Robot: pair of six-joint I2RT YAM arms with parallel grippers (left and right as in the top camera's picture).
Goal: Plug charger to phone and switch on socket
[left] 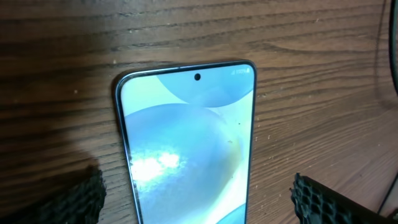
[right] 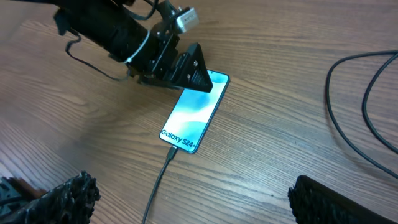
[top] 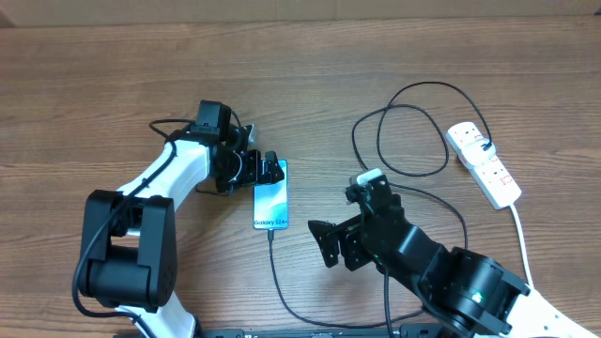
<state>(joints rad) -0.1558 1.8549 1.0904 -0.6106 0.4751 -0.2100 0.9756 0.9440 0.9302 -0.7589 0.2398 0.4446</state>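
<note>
The phone [top: 270, 195] lies flat on the wooden table, screen lit, with the "Galaxy" text at its near end. The charger's black cable [top: 276, 272] runs up from the front edge, and its connector tip [right: 171, 152] sits in the phone's [right: 194, 113] near end. My left gripper [top: 267, 169] is open and straddles the phone's far end [left: 186, 143], with a gap on each side [left: 199, 205]. My right gripper [top: 324, 242] is open and empty to the right of the phone, above bare wood [right: 199, 202]. The socket [top: 484, 164], a white power strip, lies at the far right.
The black cable makes wide loops [top: 404, 131] between my right arm and the power strip, and shows at the right in the right wrist view [right: 360, 106]. The strip's white cord [top: 521, 244] runs toward the front right edge.
</note>
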